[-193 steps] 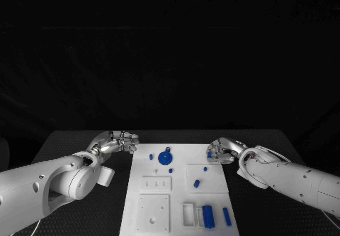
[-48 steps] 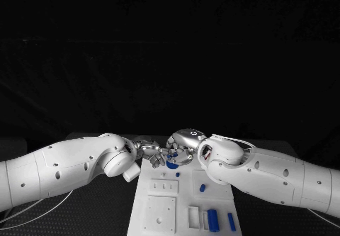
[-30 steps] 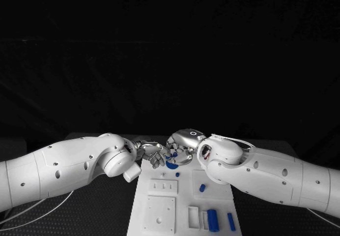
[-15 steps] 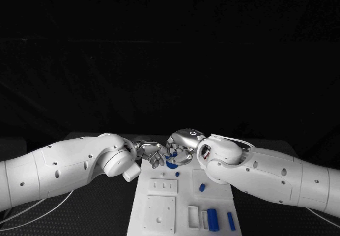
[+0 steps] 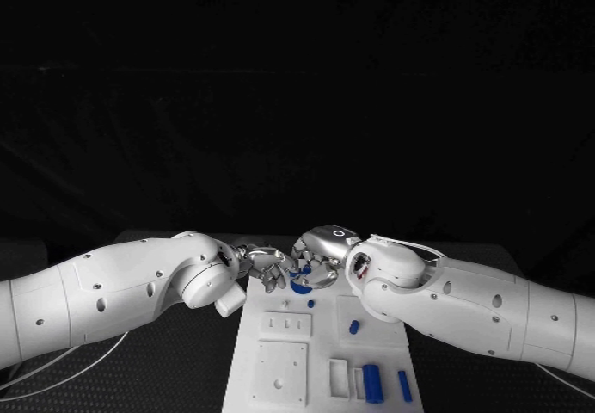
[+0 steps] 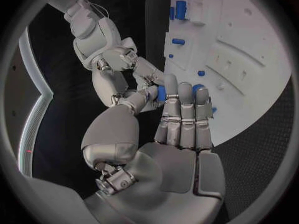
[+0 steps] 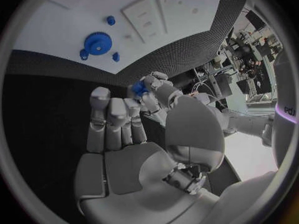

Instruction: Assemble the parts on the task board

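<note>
The two hands meet above the far end of the task board [image 5: 291,344], which lies along the middle of the black tabletop [image 5: 162,361]. The left hand [image 5: 264,265] and the right hand [image 5: 317,262] face each other with fingertips close together. A small blue part [image 7: 139,88] sits between them: in the right wrist view the left hand's fingertips pinch it, and in the left wrist view the same piece shows at the point where the fingers of both hands come together. Whether the right hand also grips it or only touches it cannot be told; its fingers are curled in toward the piece.

On the board below the hands lies a blue gear [image 7: 96,43], with small blue pegs [image 7: 111,20] close around it. Nearer the robot, a short blue cylinder [image 5: 353,327] lies on a raised square plate toward the board's right edge. At the board's near right corner, two long blue pieces [image 5: 371,383] lie side by side next to a white block.
</note>
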Tool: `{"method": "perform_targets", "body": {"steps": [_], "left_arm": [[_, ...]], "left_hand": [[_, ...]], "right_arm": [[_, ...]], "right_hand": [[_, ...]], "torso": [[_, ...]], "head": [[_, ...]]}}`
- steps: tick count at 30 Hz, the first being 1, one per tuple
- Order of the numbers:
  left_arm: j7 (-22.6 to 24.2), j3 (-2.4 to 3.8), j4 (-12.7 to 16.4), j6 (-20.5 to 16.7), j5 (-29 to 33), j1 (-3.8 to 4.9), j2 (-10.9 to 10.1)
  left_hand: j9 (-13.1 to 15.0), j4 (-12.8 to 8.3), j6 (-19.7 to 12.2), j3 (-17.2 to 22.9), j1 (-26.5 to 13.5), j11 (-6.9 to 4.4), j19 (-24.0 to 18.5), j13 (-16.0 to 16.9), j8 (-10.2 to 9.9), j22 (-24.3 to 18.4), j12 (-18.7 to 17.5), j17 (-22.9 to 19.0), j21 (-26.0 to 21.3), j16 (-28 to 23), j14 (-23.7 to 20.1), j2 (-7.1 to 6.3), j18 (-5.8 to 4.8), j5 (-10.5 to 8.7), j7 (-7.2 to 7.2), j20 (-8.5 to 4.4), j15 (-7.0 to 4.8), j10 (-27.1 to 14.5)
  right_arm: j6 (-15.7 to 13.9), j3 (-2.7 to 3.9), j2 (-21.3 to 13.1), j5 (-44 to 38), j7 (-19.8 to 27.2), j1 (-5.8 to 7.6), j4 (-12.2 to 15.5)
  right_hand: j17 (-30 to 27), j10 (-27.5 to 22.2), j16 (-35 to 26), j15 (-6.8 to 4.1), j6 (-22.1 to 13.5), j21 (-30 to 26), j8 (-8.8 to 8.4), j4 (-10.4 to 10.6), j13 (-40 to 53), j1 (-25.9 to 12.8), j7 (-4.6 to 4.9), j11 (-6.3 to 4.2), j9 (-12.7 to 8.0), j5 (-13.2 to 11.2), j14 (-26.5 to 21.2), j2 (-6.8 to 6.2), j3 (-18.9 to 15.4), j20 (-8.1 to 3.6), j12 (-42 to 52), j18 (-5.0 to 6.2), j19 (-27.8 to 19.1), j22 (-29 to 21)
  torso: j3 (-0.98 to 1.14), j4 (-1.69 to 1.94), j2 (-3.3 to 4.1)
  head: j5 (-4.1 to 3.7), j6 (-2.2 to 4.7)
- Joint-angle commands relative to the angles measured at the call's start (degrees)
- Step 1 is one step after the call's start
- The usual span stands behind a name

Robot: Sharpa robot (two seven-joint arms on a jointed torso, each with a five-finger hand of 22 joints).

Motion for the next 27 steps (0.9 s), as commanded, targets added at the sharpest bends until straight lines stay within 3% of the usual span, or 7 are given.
{"method": "perform_targets", "body": {"steps": [1, 4, 12, 20, 22, 25, 27], "left_arm": [[1.5, 0.14, 0.4, 0.0, -2.0, 0.14, 0.0], [1.5, 0.14, 0.4, -0.1, -2.4, 0.14, 0.0], [0.8, 0.14, 0.1, -0.3, -4.4, 0.14, 0.1], [-0.6, 0.07, -1.2, -0.4, -7.2, 0.14, 0.5], [-1.1, -0.05, -1.7, -0.2, -8.1, 0.14, 0.7], [-2.0, -1.03, -2.5, 0.3, -9.2, 0.13, 1.2], [-2.8, -1.25, -3.0, 0.8, -10.3, 0.13, 1.6]], "left_hand": [[1.1, 0.3, 6.8, 0.0, 0.6, -0.10, 0.4, 0.3, 0.3, 1.2, 0.6, 0.2, 0.5, 0.5, 0.2, 0.24, -0.29, -0.39, -3.94, -3.48, -0.47, 0.6], [1.4, 0.2, 7.7, -0.2, 0.7, -0.59, 0.8, 0.9, 0.9, 1.3, 1.4, 0.7, 1.2, 1.6, 0.7, 0.19, -0.23, -0.42, -4.40, -3.86, -0.93, 1.5], [1.7, 0.3, 8.4, -0.1, 0.7, -0.95, 1.2, 1.8, 1.4, 1.2, 2.1, 1.1, 2.2, 2.6, 0.9, 0.07, -0.25, -0.50, -4.73, -4.38, -1.44, 2.0], [2.1, 0.6, 9.2, -0.2, 0.4, -1.37, 1.5, 2.8, 2.1, 1.2, 2.9, 1.4, 3.2, 3.6, 1.5, 0.11, -0.27, -0.62, -5.16, -4.87, -1.88, 2.7], [2.2, 0.6, 9.3, -0.2, 0.4, -1.42, 1.5, 2.9, 2.2, 1.2, 3.0, 1.4, 3.3, 3.7, 1.5, 0.12, -0.27, -0.61, -5.21, -4.94, -1.94, 2.8], [2.4, 0.6, 9.7, -0.3, 0.2, -1.64, 1.7, 3.4, 2.6, 1.2, 3.4, 1.6, 3.8, 4.2, 1.9, 0.27, -0.24, -0.57, -5.42, -5.17, -2.17, 3.1], [2.5, 0.6, 9.8, -0.3, 0.2, -1.70, 1.8, 3.6, 2.7, 1.2, 3.6, 1.6, 4.0, 4.3, 1.9, 0.37, -0.23, -0.57, -5.49, -5.24, -2.24, 3.2]], "right_arm": [[-2.0, -0.11, -0.2, 0.6, -0.1, -0.18, -0.7], [-2.7, -0.12, -0.3, 0.7, -0.1, -0.23, -1.0], [-4.7, -0.12, -2.1, 1.4, 0.4, -0.63, -1.1], [-7.1, -0.10, -5.5, 1.9, 1.4, -0.77, -1.0], [-9.0, -0.01, -6.4, 3.0, 2.3, -0.77, -1.7], [-12.9, 0.55, -7.5, 8.6, 4.7, -0.77, -3.8], [-15.7, 1.16, -8.1, 14.0, 7.1, -0.74, -5.2]], "right_hand": [[-0.1, -0.7, -0.6, 0.29, -0.8, -0.3, -1.08, 0.2, -0.1, -0.8, 1.62, 0.07, -0.5, 0.3, -0.7, -2.28, -0.7, 0.05, -0.7, 1.94, -0.9, 0.8], [-0.6, -3.9, -2.3, 1.51, -4.7, -2.0, -3.16, 0.1, -0.9, -1.9, 3.65, 1.92, -1.3, 0.3, -3.2, -3.54, -2.2, 0.55, -2.8, 1.98, -3.4, 0.4], [-1.1, -7.9, -4.2, 3.65, -9.9, -4.6, -5.59, -0.4, -2.4, -2.3, 5.62, 3.95, -2.2, 0.9, -6.9, -4.10, -5.3, 2.42, -4.5, 1.87, -7.1, 0.2], [-1.8, -9.8, -5.0, 4.41, -11.5, -5.9, -5.93, -1.2, -3.7, -2.5, 6.37, 4.68, -2.4, 4.8, -8.8, -4.21, -8.2, 3.82, -4.4, 1.98, -9.0, 0.5], [-1.8, -9.9, -5.0, 4.42, -11.5, -5.9, -5.85, -1.2, -3.8, -2.3, 6.38, 4.70, -2.3, 5.0, -8.8, -4.17, -8.3, 3.89, -4.3, 1.98, -9.1, 0.5], [-2.1, -9.9, -5.1, 4.40, -11.3, -6.1, -5.66, -1.0, -4.2, -1.8, 6.36, 4.66, -2.3, 5.8, -9.0, -4.19, -8.0, 4.03, -4.2, 1.98, -9.2, 0.5], [-2.4, -10.1, -5.5, 4.41, -11.3, -6.6, -5.52, -0.6, -4.8, -1.5, 6.35, 4.68, -2.2, 6.1, -9.3, -4.22, -7.5, 4.27, -4.4, 1.98, -9.6, 0.5]], "torso": [[0.03, -0.03, -0.01], [0.02, 0.01, -0.02], [0.05, 0.00, -0.03], [0.07, -0.07, -0.08], [0.06, -0.03, -0.07], [0.09, -0.04, -0.14], [0.11, -0.05, -0.25]], "head": [[0.04, -0.11], [0.00, -0.10], [0.11, -0.09], [0.46, -0.16], [0.49, -0.08], [0.66, -0.17], [0.76, -0.40]]}}
